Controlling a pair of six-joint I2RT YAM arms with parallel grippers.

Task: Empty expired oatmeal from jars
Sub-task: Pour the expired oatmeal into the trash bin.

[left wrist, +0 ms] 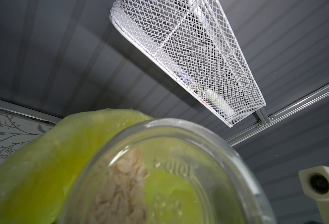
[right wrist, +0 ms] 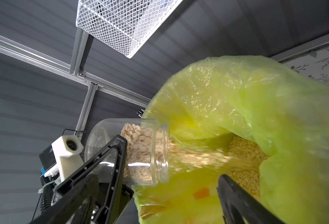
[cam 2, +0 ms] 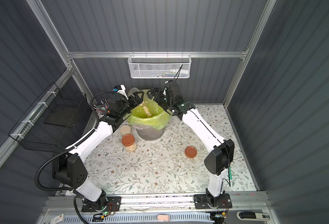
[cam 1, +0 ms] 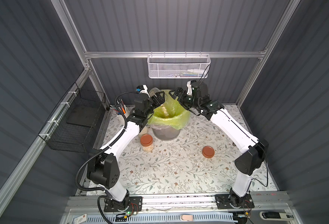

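Step in hand: the left gripper is pouring; its jaws are pinching a lidless jar around the body, tipped mouth-first toward the bin.
Oatmeal: part of the oatmeal is sitting in the jar's neck, part is streaming out of the mouth as a blur, and part is lying heaped in the bag just beyond the jaws.
Jar mouth: it is reaching just over the bag's rim, so the flakes are falling inside and not on the tabletop.
Left wrist view: the camera is looking through the jar's base; flakes are clinging along one side, and the rest of the glass is showing green bag behind it.
Right gripper: the right gripper is hanging above the bin's far rim, opposite the left jaws; its jaws are spread and gripping nothing.
Loose lid: a brown lid is lying flat on the tabletop, well short of the right jaws.
Waiting jars: a brown-lidded jar with flakes inside and a cream-lidded jar are standing upright beside the bin, below the left arm.
Progress: one jar is being emptied; two, by my reading, are waiting closed.
Next move: probably a steeper tilt or a light shake to clear the clinging flakes, with the mouth staying over the bag.
Risk: pulling back early would likely scatter flakes on the tabletop.
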